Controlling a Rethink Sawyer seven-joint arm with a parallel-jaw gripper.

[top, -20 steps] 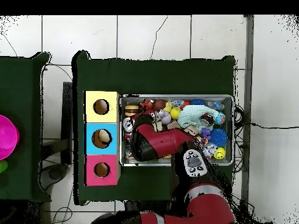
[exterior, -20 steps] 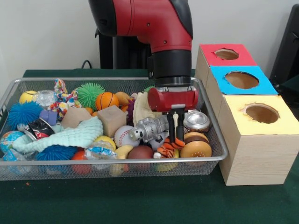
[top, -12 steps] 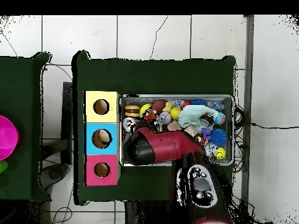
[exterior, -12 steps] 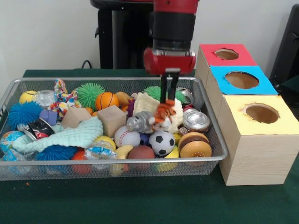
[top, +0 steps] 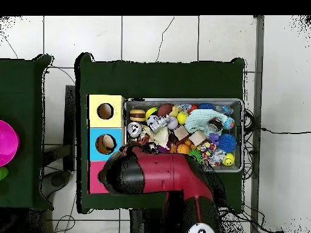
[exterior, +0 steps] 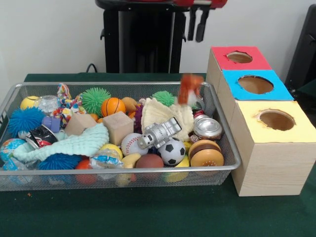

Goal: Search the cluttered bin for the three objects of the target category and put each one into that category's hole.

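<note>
A small orange striped tiger toy (exterior: pixel 190 89) shows blurred in mid-air above the bin's right rear corner, touching nothing. My gripper (exterior: pixel 196 39) hangs well above it at the top edge, its two dark fingers close together with nothing between them. The wire bin (exterior: pixel 123 170) holds several toys, among them a silver robot figure (exterior: pixel 159 133) and a soccer ball (exterior: pixel 172 151). To the right stands the wooden box with a red hole (exterior: pixel 239 57), a blue hole (exterior: pixel 255 84) and a yellow hole (exterior: pixel 276 119). In the overhead view my arm (top: pixel 158 176) hides the gripper.
A metal can (exterior: pixel 207 127) and a burger toy (exterior: pixel 207 154) lie at the bin's right end. A wooden cube (exterior: pixel 117 127), a mint cloth (exterior: pixel 74 144) and spiky balls fill the left. The arm's black column (exterior: pixel 143 39) rises behind the bin.
The gripper rose from the bin with the tiger toy and moved back. The toy has come out of the fingers and hangs below them. The silver robot figure dropped back onto the pile.
</note>
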